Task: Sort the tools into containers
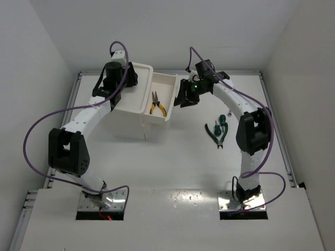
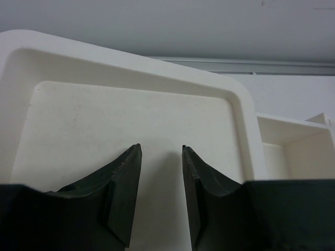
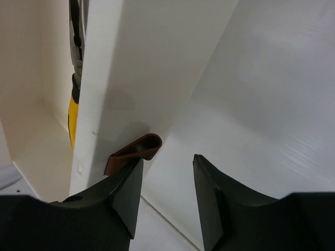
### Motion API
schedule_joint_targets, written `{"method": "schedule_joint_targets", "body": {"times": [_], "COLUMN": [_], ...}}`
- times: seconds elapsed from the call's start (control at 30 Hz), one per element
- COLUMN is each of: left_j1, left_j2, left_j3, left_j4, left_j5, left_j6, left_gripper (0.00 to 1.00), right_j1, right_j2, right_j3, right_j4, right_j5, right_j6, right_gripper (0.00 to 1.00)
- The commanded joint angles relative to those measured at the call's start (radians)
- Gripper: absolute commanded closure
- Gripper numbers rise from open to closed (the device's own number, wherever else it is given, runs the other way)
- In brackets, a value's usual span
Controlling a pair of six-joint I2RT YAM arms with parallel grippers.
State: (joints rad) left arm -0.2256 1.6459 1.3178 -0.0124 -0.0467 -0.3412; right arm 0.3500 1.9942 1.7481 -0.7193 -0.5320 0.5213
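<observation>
The white box [image 1: 131, 112] has a recessed tray top [image 2: 131, 125] and one drawer [image 1: 168, 79] pulled out to the right. Yellow-handled pliers [image 1: 157, 104] lie in that drawer and show in the right wrist view [image 3: 72, 112]. My left gripper [image 1: 130, 78] is open and empty just above the tray top [image 2: 161, 147]. My right gripper [image 1: 183, 97] is open at the drawer's front [image 3: 167, 158], its left finger beside the dark brown knob [image 3: 137, 152]. Dark green-handled pliers [image 1: 214, 134] and two green-handled screwdrivers [image 1: 222, 121] lie on the table right of the drawer. A wrench's end is in view.
The open drawer also shows at the right of the left wrist view [image 2: 293, 144]. The right arm's elbow [image 1: 253, 130] hangs just right of the loose tools. White walls close the table at the back and both sides.
</observation>
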Motion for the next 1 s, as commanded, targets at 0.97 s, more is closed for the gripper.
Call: {"method": "schedule_joint_targets", "body": {"times": [0.97], "left_j1": [-0.007], "left_j2": [0.118], "left_j3": [-0.152], "left_j4": [-0.446], "left_j5": [0.016], "left_j6": [0.008], "left_gripper": [0.55], "right_j1": [0.029], "right_j2": [0.012], "right_j3": [0.111], "right_j4": [0.319], "right_j5": [0.255], "right_j6": [0.123], "right_gripper": [0.51]}}
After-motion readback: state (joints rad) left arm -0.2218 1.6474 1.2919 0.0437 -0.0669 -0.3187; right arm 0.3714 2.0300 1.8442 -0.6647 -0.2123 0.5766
